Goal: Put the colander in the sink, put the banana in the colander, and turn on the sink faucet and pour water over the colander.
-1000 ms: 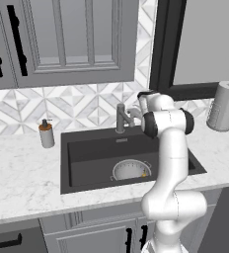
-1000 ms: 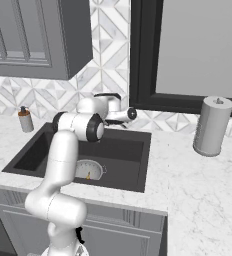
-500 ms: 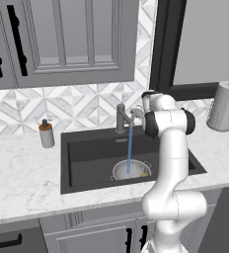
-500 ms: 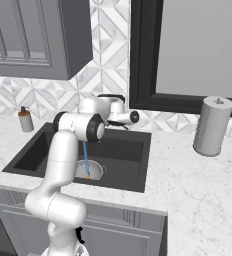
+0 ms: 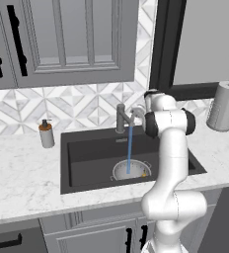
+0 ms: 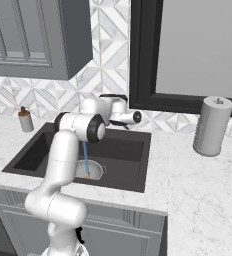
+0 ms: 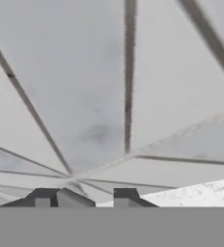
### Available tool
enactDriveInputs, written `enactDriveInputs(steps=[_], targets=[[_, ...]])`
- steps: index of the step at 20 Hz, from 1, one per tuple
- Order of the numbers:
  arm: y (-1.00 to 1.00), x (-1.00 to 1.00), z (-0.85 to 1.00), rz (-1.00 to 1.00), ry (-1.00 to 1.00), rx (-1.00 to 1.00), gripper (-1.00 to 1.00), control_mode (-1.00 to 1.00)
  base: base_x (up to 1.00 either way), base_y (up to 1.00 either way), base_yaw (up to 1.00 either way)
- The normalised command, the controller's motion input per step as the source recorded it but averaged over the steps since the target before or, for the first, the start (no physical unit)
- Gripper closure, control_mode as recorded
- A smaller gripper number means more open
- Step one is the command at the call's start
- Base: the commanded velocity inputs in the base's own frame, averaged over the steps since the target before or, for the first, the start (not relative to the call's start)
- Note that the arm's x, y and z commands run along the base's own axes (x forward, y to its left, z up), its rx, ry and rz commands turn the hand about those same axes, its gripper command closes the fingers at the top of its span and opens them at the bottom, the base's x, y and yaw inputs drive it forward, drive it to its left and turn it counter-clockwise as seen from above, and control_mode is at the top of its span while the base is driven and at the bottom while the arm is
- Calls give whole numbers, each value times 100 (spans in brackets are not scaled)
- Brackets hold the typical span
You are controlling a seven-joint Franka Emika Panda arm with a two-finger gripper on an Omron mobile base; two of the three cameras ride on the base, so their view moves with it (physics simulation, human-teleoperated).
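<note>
One blue stream now from sink faucet (image 5: 122, 117) into colander (image 5: 130, 170), absent in the earliest shots. Banana (image 5: 144, 173) inside colander. Gripper (image 7: 92, 198) beside faucet, jaw state unclear.

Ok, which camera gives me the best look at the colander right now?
The left base view: the colander sits open in the sink, water stream landing in it. The right base view has it partly behind the arm. The hand view faces the wall tiles.

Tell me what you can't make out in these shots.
- Banana: left base view, a small yellow speck in the colander; colander hides the rest.
- Faucet lever: left base view, behind the arm.
- Gripper: hand view, tips cut by the bottom edge, so open or shut is unclear.
- Sink drain: not visible.
</note>
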Motion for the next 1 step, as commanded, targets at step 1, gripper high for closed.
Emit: enactDriveInputs(steps=[1], targets=[[0,0,0,0,0,0,100,-100,0,0,0]])
